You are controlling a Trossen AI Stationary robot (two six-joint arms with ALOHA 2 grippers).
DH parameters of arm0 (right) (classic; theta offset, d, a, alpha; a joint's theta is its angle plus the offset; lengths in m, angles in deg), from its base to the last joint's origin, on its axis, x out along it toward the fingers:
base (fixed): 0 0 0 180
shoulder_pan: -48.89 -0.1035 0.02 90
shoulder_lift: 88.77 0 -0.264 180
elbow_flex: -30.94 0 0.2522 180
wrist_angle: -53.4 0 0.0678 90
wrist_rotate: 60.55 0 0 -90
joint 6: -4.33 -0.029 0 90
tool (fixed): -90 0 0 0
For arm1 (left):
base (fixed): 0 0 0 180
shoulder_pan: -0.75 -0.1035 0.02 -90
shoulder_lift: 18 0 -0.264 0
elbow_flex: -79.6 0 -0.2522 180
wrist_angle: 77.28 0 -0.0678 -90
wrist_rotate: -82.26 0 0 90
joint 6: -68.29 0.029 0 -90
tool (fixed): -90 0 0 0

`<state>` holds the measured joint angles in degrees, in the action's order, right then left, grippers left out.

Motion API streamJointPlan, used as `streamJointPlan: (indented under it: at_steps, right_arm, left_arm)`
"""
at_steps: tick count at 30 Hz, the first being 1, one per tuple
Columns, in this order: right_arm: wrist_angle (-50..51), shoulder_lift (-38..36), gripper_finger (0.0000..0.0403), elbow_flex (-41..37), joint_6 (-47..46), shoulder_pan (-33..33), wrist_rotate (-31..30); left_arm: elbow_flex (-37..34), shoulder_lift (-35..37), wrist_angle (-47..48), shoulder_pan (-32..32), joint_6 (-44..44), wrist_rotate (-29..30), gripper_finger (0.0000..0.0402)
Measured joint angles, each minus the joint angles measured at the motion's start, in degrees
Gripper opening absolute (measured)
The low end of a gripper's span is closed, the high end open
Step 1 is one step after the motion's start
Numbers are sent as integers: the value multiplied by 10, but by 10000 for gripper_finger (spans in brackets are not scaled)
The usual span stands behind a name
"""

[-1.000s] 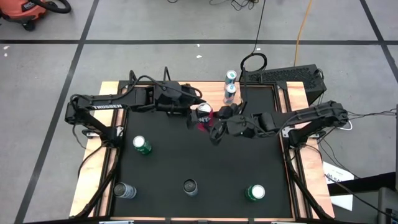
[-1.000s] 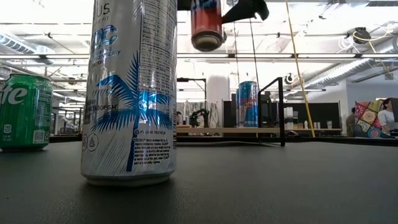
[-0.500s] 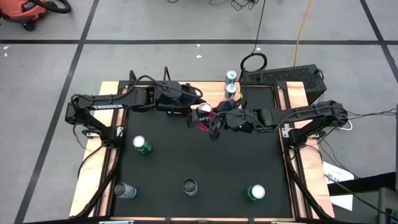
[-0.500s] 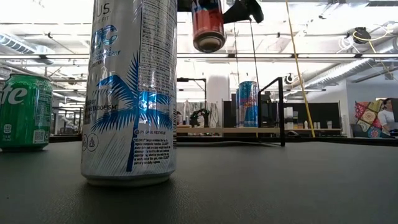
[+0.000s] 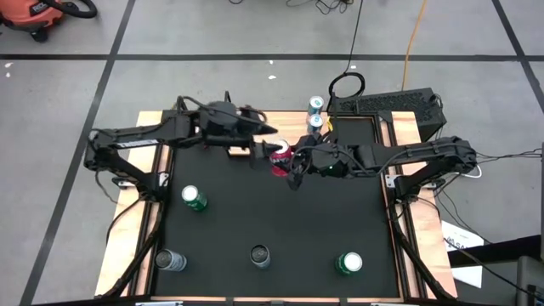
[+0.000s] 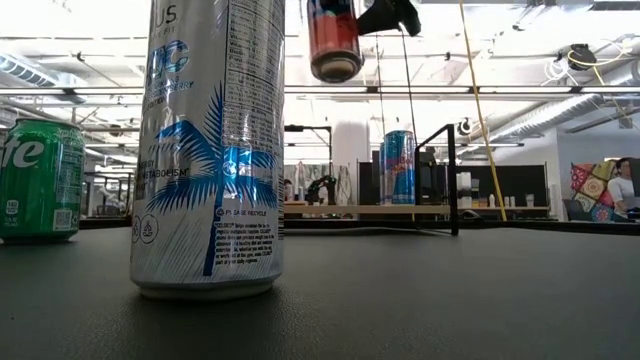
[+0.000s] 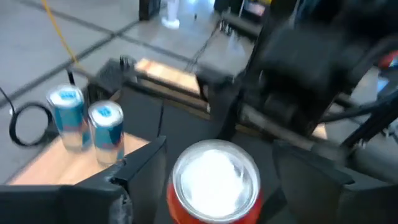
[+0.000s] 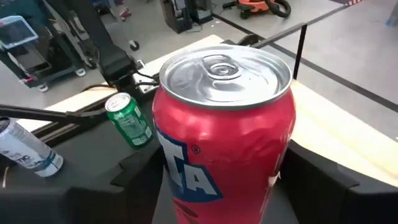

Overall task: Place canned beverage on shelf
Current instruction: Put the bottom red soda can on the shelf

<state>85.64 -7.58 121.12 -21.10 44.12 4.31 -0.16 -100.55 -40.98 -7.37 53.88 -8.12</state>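
The held can (image 8: 227,130) was red with white lettering and a plain silver lid. The surface (image 5: 280,221) was matte black, edged in pale wood. On the light-wood shelf (image 7: 74,163) stood two blue-and-silver cans (image 7: 87,124). A green can (image 6: 38,180) carried white lettering; another green can (image 5: 348,263) showed a white top. The nearest tall can (image 6: 212,150) was silver-white with a blue palm-leaf pattern and fine dark print. Both arms were dark, the left arm (image 5: 136,140) marked with white lettering. The floor (image 5: 212,42) was grey, crossed by black lines.
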Motion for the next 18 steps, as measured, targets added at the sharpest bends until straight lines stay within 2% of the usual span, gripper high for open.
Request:
streamJointPlan:
  at_steps: [5,10,14,18]
  right_arm:
    - [-10,-23,265,0,11,3,20]
    - [-36,-49,264,0,41,5,61]
    - [-57,-77,264,0,72,7,77]
    - [-61,-86,266,1,85,14,108]
  left_arm:
    - [-1,30,43,-22,29,-23,337]
    - [-16,49,64,-26,27,-97,378]
    - [-40,45,61,-6,28,-117,397]
    - [-67,40,18,0,27,-116,398]
